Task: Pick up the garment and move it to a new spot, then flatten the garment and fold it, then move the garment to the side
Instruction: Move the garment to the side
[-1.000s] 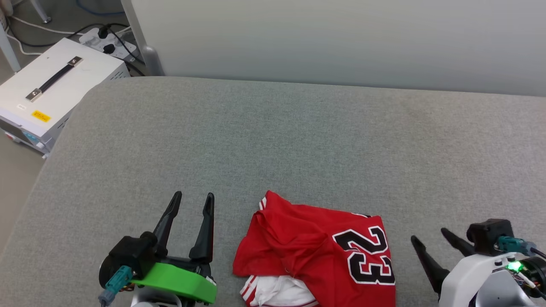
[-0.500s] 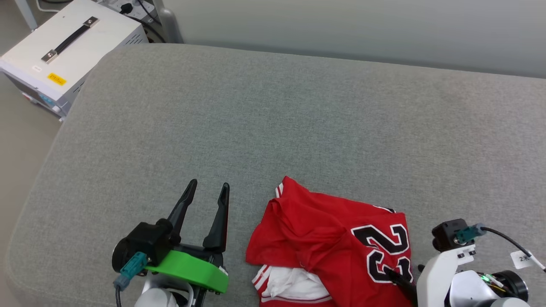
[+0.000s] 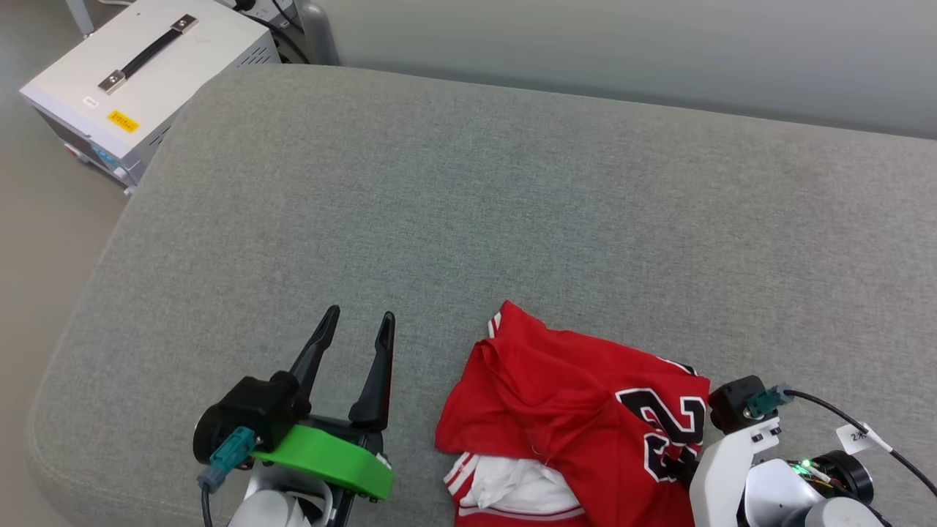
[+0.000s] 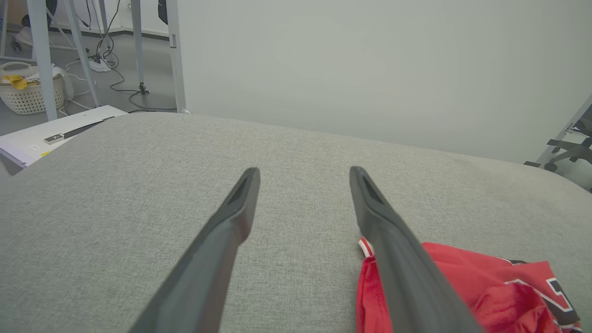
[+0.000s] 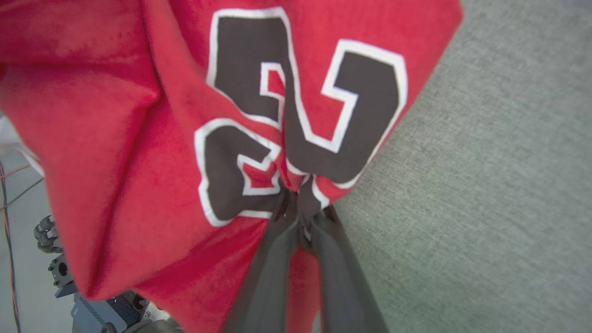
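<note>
The garment, a red jersey T-shirt with a black "23" outlined in white and a white sleeve showing underneath, lies crumpled at the near edge of the grey cushion. My right gripper is shut on the garment, pinching a fold of cloth at the printed number. In the head view that right gripper dips into the shirt's right side, its fingers mostly hidden by the pale wrist. My left gripper stands open to the left of the shirt, apart from it. Between its spread fingers is bare cushion, with the garment at the lower right.
A white box with a black handle stands on the floor past the cushion's far left corner. A pale wall runs behind the cushion. Bare grey cushion stretches beyond the shirt. A basket and metal legs stand on the floor far left.
My right gripper has swung in from the shirt's right side and shut on the cloth at the number. The head camera has shifted, so the whole scene slid right. The left gripper stays open.
</note>
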